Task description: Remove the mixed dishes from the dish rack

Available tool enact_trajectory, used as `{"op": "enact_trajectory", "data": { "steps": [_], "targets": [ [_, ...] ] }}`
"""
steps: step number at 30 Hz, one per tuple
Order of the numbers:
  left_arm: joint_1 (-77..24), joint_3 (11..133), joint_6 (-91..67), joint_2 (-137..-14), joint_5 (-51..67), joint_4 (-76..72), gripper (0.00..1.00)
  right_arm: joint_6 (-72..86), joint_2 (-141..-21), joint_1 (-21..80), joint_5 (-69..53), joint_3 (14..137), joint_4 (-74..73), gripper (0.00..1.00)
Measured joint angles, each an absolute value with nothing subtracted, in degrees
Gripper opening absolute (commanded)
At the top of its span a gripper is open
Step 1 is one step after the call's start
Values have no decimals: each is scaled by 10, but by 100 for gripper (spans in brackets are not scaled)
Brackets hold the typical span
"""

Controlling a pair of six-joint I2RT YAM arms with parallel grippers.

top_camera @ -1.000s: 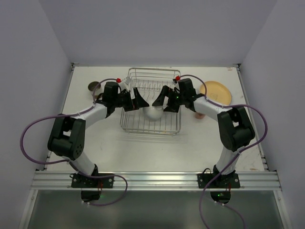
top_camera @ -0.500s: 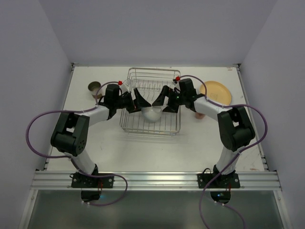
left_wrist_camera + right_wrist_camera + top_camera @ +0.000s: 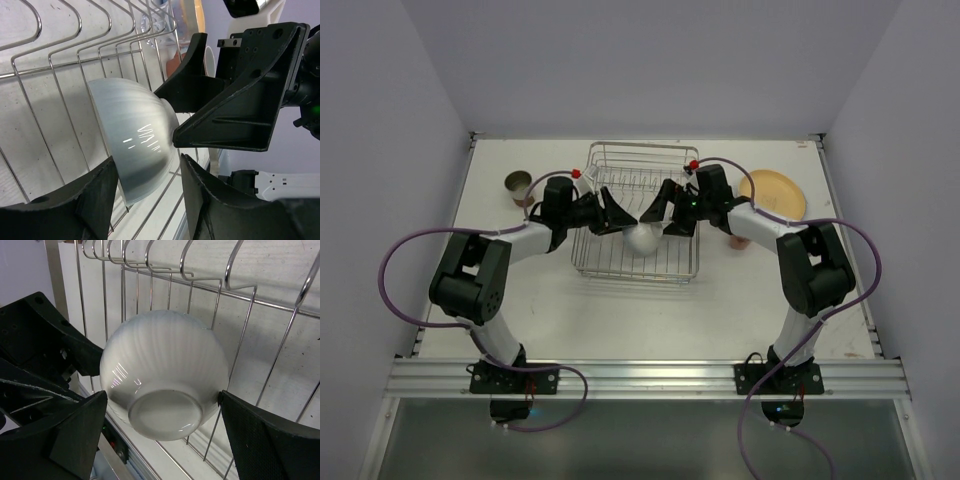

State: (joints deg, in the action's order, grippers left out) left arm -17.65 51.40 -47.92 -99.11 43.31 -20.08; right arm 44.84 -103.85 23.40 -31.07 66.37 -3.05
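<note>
A white bowl (image 3: 642,238) lies tipped on its side in the silver wire dish rack (image 3: 638,262). In the left wrist view the bowl (image 3: 135,145) has its rim between the fingers of my left gripper (image 3: 147,160). The jaws are partly closed, and a sliver of gap shows at the right finger (image 3: 210,200). My right gripper (image 3: 162,395) stands wide open, and the bowl (image 3: 165,370) sits between its fingers, foot toward the camera. From above, the left gripper (image 3: 620,222) and right gripper (image 3: 660,215) meet over the bowl.
On the table right of the rack lies a yellow-orange plate (image 3: 772,195). A salmon-pink mug (image 3: 738,241) peeks out from behind the right arm. Left of the rack stands a small brown cup (image 3: 518,183). Upright tines (image 3: 235,270) rise behind the bowl.
My left gripper has pushed right, further into the rack, and its jaws have narrowed around the bowl's rim. The right arm has held still.
</note>
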Motion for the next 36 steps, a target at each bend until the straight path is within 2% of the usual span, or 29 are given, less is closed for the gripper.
{"op": "enact_trajectory", "data": {
  "steps": [7,12,24,36],
  "targets": [
    [-178,505,-487,-991,438,-218,48,449,-1039,232,-311,664,-31,95],
    [-182,502,-489,-991,441,-227,39,449,-1039,231,-310,664,-32,96],
    [-203,498,-505,-991,453,-267,0,445,-1014,227,-278,664,-45,96],
    [-228,485,-608,-1027,482,-425,0,420,-943,219,-208,668,-93,97]
  ]
}}
